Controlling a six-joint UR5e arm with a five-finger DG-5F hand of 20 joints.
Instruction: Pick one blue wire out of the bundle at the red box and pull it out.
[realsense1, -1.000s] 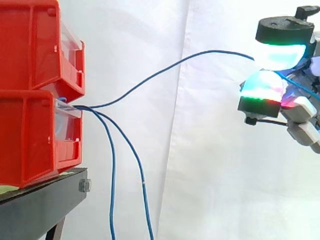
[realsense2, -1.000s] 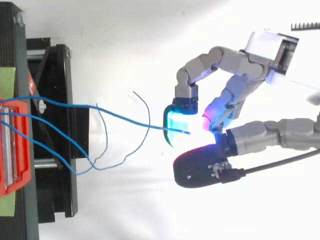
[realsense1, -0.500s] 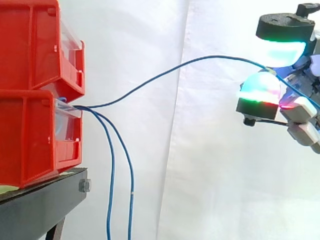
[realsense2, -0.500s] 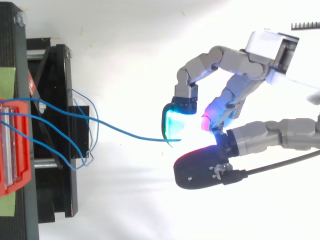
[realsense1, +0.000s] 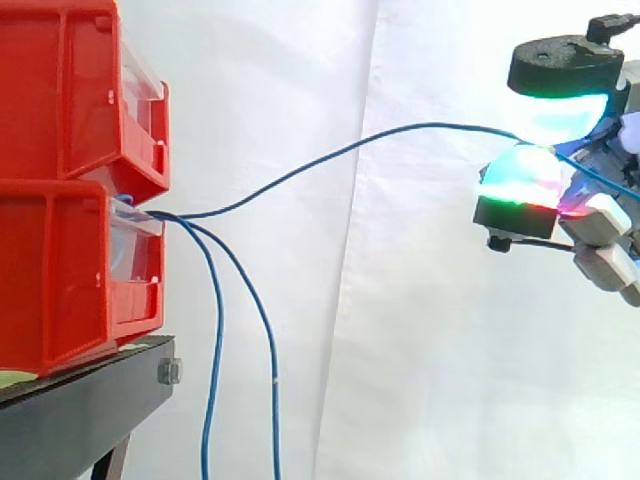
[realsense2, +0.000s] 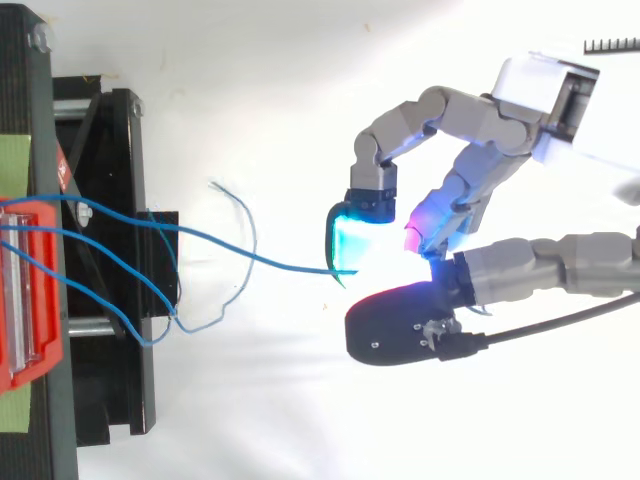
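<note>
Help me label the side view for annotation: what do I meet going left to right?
Bins → loose wires → hand. The held wire, pinched in the hand, spans from bins to hand, so it has no single place.

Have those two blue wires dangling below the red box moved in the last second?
Yes. In the side view both dangling wires have swung to the left, and their lower ends are nearer the black stand than a second ago.

Thin blue wire (realsense1: 440, 125) arching rightward from lower red box (realsense1: 60, 270), two other wires (realsense1: 216, 350) hanging down
</note>
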